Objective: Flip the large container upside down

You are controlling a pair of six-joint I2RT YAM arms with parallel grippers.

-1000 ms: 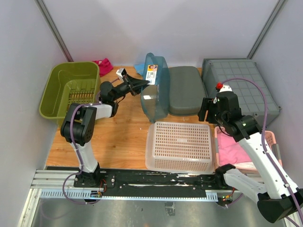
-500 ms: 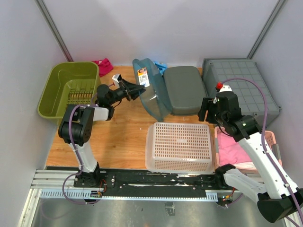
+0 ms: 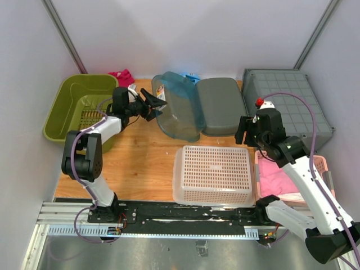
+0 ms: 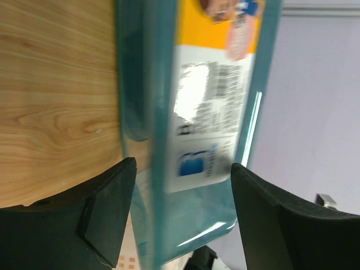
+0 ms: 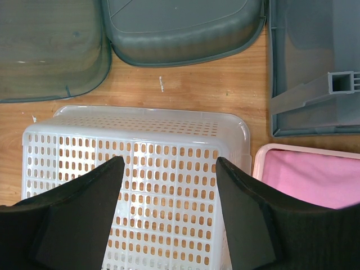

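**Top view:** A wooden table (image 3: 146,163) is enclosed by pale walls (image 3: 197,34) on 3 sides. The blue container (image 3: 179,112) is seen at 12 o'clock on the table, just beside a grey lid (image 3: 222,107) at its 3 o'clock. The container's labelled edge, at its 9 o'clock, is being released by the left gripper (image 3: 152,104). A green basket (image 3: 73,98) is placed at 10 o'clock, a grey crate (image 3: 284,101) at 2 o'clock and a white perforated basket (image 3: 212,174) at 6 o'clock. A pink bin (image 3: 322,164) at 4 o'clock is partly hidden by the right arm. The right gripper (image 3: 243,132) is held above the white basket's far edge.

**Left wrist view:** The container's rim and label are between the opening fingers. The picture is blurred, so the label cannot be read.

**Right wrist view:** The fingers are spread wide above the white basket, with nothing between them. The container is cut off at 11 o'clock, and wood grain is seen through it. Whether its opening faces up or down cannot be told.
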